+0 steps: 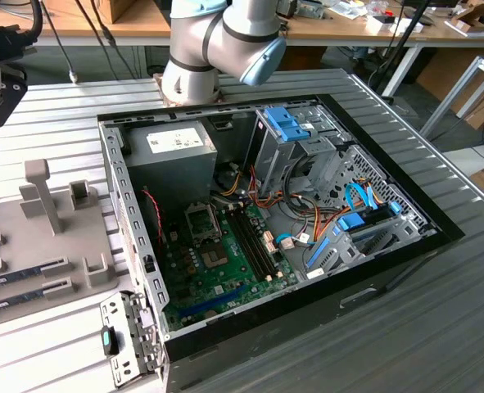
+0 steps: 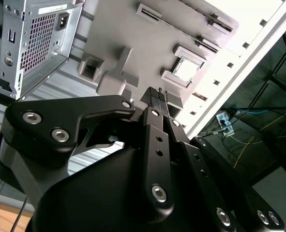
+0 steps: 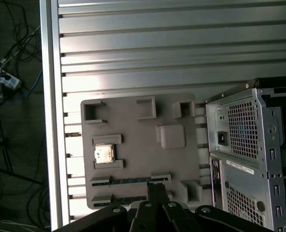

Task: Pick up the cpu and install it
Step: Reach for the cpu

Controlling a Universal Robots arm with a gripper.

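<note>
Currently the gripper (image 3: 155,186) hangs over the grey tray (image 3: 133,128), fingers pinched together with nothing between them. The cpu (image 3: 104,153) lies flat in its square pocket on the tray, silver top up, by the tray edge farthest from the computer case (image 3: 239,135). The fingertips are well above the tray and clear of the cpu, no contact. In the first wrist view they line up over the long slots along a neighbouring tray edge. The tray lies on the slatted metal worktop (image 1: 438,327), just beside the case. In the exterior view the case is open on its side with the green motherboard (image 1: 225,278) facing up. A silver socket frame (image 1: 202,219) sits on the board, below the power supply box (image 1: 168,155). Memory sticks (image 1: 20,274) lie in tray slots at the exterior view's left.
</note>
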